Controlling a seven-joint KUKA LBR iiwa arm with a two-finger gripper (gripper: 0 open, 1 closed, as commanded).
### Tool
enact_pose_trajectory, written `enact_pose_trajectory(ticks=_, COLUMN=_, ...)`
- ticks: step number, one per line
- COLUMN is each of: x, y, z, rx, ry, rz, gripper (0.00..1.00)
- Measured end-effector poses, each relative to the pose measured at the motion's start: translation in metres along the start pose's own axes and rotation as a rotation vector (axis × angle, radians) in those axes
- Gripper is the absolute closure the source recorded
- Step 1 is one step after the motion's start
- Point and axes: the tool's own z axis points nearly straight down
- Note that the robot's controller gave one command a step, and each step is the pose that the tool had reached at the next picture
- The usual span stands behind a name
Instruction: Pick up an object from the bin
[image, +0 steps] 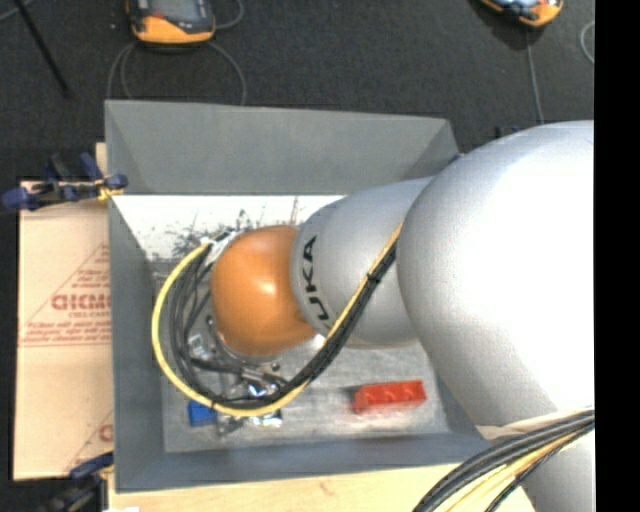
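We observe the grey metal bin (270, 150) with sloped walls and a scuffed floor. On that floor we note a red toy brick (388, 397) at the view's lower right and a small blue piece (203, 412) at lower left.

We look down on a dark, matt floor (330, 60) that runs across the far side of the scene. At the far left an orange-and-black device (172, 20) lies on it, with a thin cable (241, 72) looping away over the floor. A second orange-and-black device (525, 8) sits at the far right, cut by the edge. A thin dark rod (45, 55) slants across the far left corner.
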Motion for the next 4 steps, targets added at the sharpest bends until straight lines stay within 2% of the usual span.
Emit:
enact_pose_trajectory(ticks=1, x=0.038, y=-0.024, z=-0.002, rx=0.001, ry=-0.009, rz=0.3, gripper=0.0)
enact_pose_trajectory(ticks=2, x=0.04, y=-0.022, z=-0.003, rx=0.0, ry=0.009, rz=0.299, gripper=1.0)
enact_pose_trajectory(ticks=3, x=0.04, y=-0.022, z=-0.003, rx=-0.001, ry=0.009, rz=0.3, gripper=0.0)
enact_pose_trajectory(ticks=4, x=0.03, y=-0.006, z=0.0, rx=0.008, ry=-0.016, rz=0.297, gripper=0.0)
